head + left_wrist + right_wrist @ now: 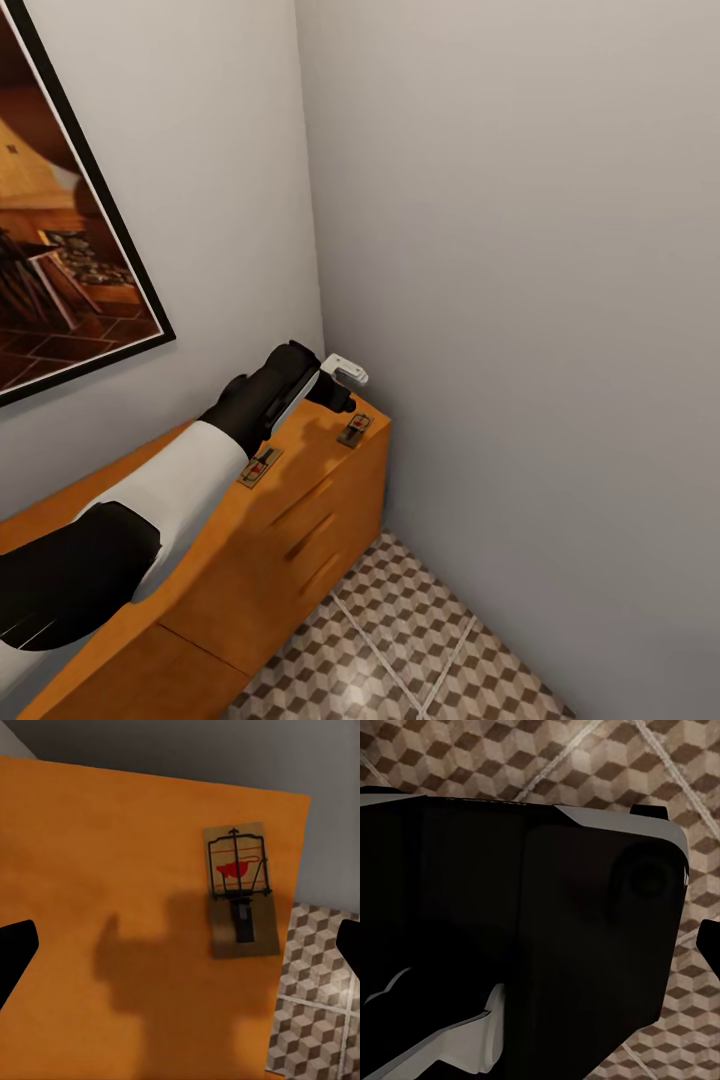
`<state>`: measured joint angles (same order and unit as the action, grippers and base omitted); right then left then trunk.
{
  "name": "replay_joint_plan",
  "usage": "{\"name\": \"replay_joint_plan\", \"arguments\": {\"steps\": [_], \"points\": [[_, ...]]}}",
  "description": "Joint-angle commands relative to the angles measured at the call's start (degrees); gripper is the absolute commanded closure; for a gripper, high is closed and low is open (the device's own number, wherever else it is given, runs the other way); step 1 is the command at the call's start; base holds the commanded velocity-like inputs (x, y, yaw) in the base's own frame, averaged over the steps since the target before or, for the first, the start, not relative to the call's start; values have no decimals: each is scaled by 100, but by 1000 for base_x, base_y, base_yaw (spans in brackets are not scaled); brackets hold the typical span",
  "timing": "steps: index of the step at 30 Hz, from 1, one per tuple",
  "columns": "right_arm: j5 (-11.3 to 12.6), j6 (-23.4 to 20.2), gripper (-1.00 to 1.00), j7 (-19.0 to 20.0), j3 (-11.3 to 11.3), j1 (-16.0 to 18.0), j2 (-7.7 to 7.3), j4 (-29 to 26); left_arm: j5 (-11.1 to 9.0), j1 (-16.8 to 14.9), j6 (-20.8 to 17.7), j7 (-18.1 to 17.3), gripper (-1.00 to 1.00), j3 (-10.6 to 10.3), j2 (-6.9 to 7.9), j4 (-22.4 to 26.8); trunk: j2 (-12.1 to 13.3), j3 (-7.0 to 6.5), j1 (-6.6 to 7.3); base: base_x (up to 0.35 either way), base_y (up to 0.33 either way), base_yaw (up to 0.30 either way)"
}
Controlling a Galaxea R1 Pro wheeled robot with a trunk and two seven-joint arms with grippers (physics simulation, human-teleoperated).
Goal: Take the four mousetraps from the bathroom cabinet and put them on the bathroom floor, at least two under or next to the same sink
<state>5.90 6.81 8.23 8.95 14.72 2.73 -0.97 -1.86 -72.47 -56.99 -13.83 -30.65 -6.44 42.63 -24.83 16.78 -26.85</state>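
The robot's left arm (150, 500) reaches across the orange-brown cabinet (300, 540) above the cube-patterned bathroom floor (400, 640). One mousetrap (260, 466) lies beside the forearm. Farther on, the left gripper (180, 945), fingers spread wide and empty, hovers over a second mousetrap (238, 889) near the cabinet's corner by the grey wall (520, 250).

Two mousetraps (354, 430) (260, 466), one cabinet (300, 540), one framed picture (60, 250)

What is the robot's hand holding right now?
Nothing. The left gripper hangs open above the orange-brown wooden cabinet, with the small flat mousetrap lying untouched between its spread dark fingers.
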Motion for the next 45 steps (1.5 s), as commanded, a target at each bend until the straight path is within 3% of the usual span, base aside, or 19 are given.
{"name": "replay_joint_plan", "arguments": {"steps": [1, 45], "points": [[60, 24, -100, 16, 45, 5, 0, 9, -16, -6, -23, 3, -100, -11, 2, 4, -10, 10, -3, 0, 0, 0], [60, 26, -100, 12, 49, 4, 17, 9, -16, -4, -23, 3, -100, -3, 2, 17, -10, 10, -3, 5, 29, 0]]}}
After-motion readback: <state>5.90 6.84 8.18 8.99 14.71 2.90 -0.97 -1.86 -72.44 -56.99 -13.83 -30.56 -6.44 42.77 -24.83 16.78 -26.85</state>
